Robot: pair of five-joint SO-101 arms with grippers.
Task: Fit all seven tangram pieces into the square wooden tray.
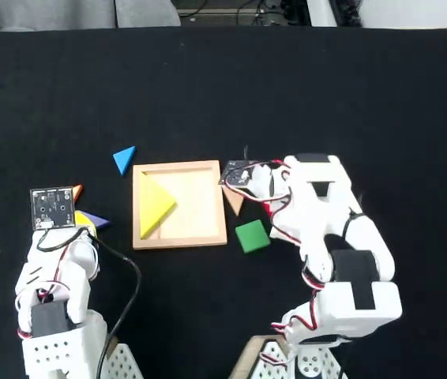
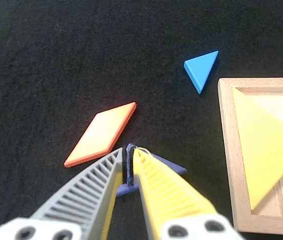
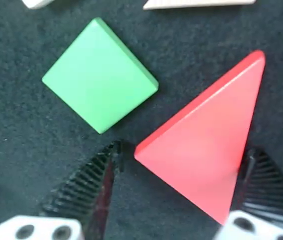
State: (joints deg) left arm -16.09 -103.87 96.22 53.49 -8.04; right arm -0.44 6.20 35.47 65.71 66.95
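Observation:
The square wooden tray (image 1: 217, 207) lies mid-table with a large yellow triangle (image 1: 155, 204) in its left half. My left gripper (image 2: 130, 159) is shut above a dark blue triangle (image 2: 173, 169) lying on the cloth just left of the tray (image 2: 226, 150). An orange parallelogram (image 2: 101, 134) lies beside its fingertips, and a light blue triangle (image 2: 201, 69) sits farther off near the tray's corner. My right gripper (image 3: 176, 170) is open, its fingers (image 3: 94, 185) straddling a red triangle (image 3: 206, 145) by the tray's right edge. A green square (image 3: 100, 81) lies close beside it.
The table is covered in black cloth. The green square (image 1: 252, 236) sits just off the tray's lower right corner, and the light blue triangle (image 1: 125, 159) off its upper left corner. Both arm bases stand at the near edge.

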